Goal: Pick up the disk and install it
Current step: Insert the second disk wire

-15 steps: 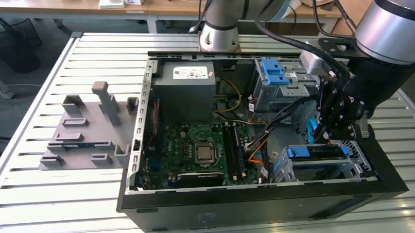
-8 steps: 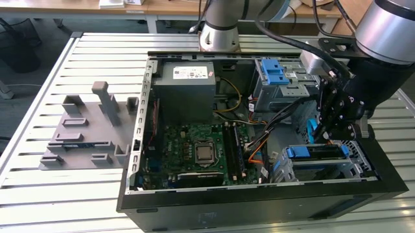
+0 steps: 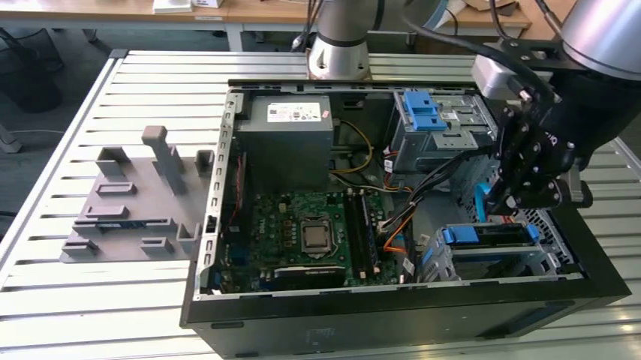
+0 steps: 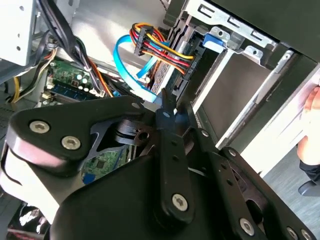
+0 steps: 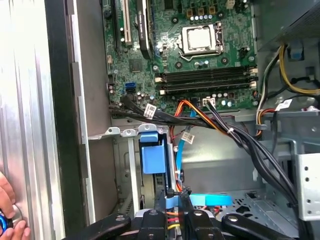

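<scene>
Black gripper hung fingers-down from the steeply bent arm, inside the open case at the exterior view's right. Fingers pinched almost shut; held what, could not tell. Disk sat in the cage just below.

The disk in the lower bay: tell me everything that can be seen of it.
The disk stands on edge in the metal drive cage near the computer case's corner, on the exterior view's right. A blue plastic bracket frames its end, and its body looks dark. The gripper hangs just above it; contact cannot be told.
</scene>
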You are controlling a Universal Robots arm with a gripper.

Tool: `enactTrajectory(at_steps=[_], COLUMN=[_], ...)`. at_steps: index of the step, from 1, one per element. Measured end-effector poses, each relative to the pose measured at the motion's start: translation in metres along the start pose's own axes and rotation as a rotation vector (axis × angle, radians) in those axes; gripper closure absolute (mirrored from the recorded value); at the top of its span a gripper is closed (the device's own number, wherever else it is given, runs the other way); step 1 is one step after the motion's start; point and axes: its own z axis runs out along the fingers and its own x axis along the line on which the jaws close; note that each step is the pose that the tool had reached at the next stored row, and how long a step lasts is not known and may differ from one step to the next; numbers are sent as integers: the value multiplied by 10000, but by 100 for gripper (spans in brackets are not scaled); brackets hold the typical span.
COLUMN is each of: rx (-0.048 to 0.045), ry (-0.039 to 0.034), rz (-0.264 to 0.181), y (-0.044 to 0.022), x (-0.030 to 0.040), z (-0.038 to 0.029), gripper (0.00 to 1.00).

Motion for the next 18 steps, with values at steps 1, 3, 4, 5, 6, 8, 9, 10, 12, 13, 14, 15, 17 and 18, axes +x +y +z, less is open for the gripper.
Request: enactTrajectory(at_steps=[1,3,4,5,6,8,9,10,12,13,14,15,17,18], rx=[-3,-10,-14,-18,-24,-26,-23,-20,-19,-19,-18,-19,-19,-18], ry=[-30,-90,-131,-179,-226,-286,-298,-300,-301,-302,-301,-300,-300,-301], rz=[-1,-1,-2,-3,-2,-3,-2,-2,-3,-3,-3,-2,-2,-1], y=[0,0,0,1,6,33,48,56,57,57,58,58,59,61], x=[2,4,5,6,7,19,28,34,38,39,40,43,55,60], z=[-26,-78,-94,-95,-96,-96,-95,-95,-95,-93,-93,-93,-92,-92], gripper=[75,75,75,75,75,75,75,75,75,75,75,75,75,75])
